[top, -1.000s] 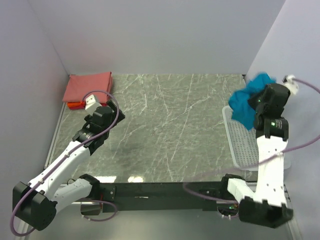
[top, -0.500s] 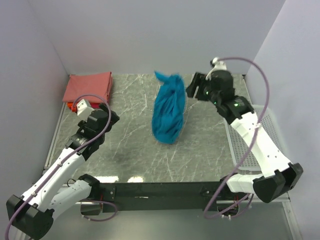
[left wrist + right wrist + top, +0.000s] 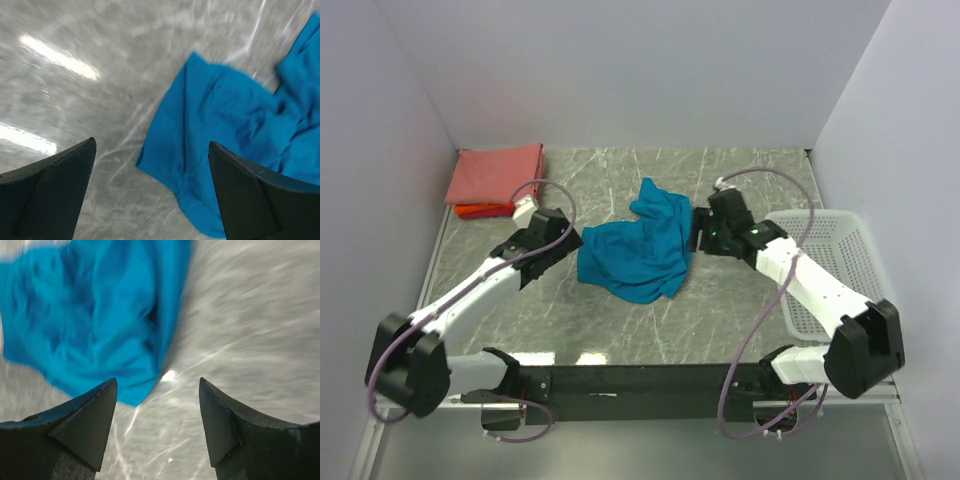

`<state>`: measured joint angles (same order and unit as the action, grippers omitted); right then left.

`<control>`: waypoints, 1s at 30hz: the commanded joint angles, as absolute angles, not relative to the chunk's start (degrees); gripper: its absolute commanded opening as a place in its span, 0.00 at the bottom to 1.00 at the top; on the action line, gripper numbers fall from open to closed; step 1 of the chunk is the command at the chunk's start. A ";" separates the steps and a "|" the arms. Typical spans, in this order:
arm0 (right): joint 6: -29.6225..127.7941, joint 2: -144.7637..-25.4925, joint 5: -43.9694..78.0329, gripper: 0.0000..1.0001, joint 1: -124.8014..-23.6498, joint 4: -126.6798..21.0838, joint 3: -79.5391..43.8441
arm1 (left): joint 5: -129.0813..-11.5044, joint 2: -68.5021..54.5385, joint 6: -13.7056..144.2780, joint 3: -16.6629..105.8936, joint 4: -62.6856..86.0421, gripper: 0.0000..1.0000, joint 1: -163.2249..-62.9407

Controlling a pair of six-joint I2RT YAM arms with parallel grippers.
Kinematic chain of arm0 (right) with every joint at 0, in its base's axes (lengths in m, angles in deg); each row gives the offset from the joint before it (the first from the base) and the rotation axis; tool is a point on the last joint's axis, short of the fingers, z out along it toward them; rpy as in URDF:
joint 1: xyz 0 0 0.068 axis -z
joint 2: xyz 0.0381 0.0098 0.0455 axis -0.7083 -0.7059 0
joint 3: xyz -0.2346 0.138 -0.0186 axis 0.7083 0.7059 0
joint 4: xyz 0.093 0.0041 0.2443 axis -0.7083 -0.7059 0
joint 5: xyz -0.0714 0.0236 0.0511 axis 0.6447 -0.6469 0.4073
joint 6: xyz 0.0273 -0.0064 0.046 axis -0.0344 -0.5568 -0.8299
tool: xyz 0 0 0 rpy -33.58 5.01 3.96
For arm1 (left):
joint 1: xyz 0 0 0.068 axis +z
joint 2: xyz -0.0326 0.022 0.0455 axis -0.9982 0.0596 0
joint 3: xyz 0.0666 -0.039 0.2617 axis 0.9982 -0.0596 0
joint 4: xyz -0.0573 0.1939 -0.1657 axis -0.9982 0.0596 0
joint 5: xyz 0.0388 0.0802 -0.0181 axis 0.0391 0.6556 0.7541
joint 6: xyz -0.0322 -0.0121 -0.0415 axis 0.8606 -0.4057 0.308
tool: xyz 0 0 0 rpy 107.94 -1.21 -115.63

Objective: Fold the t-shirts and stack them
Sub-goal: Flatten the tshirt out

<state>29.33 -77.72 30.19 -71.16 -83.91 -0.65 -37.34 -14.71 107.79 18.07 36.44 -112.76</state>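
Teal-blue t-shirt [image 3: 632, 260] lies crumpled in soft folds; tabletop [image 3: 620, 185] veined grey stone.

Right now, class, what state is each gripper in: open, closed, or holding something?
Left gripper: open, holding nothing.
Right gripper: open, holding nothing; the blue shirt lies loose on the table.

i count three t-shirts: one teal t-shirt [image 3: 635, 255], one salmon-pink t-shirt [image 3: 498, 172] and one orange-red t-shirt [image 3: 470, 210]. there is one white mesh basket [image 3: 840, 275]. two robot arms, the left arm [image 3: 470, 295] and the right arm [image 3: 810, 285], each carry one two-finger gripper. all of it is on one grey marbled table [image 3: 720, 330].
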 commanded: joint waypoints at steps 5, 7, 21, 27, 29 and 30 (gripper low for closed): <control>21.54 -82.62 23.80 0.67 -77.62 -76.56 8.45 | -55.41 -12.67 106.61 10.37 32.25 0.95 -112.95; 19.79 -82.36 19.68 0.65 -77.71 -72.62 11.19 | -57.98 -13.92 107.58 7.09 28.03 0.91 -112.95; 13.63 -84.29 11.75 0.54 -77.62 -60.12 19.64 | -57.37 -4.53 106.00 5.31 19.06 0.61 -113.04; 13.27 -87.54 12.02 0.35 -77.71 -59.23 18.50 | -57.29 3.47 104.95 8.65 18.52 0.17 -113.04; 13.54 -87.55 12.37 0.09 -77.62 -60.20 17.54 | -55.89 5.32 105.30 9.79 19.05 0.01 -113.04; 13.71 -87.02 13.41 0.03 -77.62 -61.33 17.45 | -55.27 5.50 105.65 10.06 19.75 0.01 -113.04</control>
<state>13.86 -87.68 12.36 -77.79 -61.50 18.91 -57.45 3.11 106.57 9.61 16.72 -112.84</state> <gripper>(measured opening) 0.082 0.022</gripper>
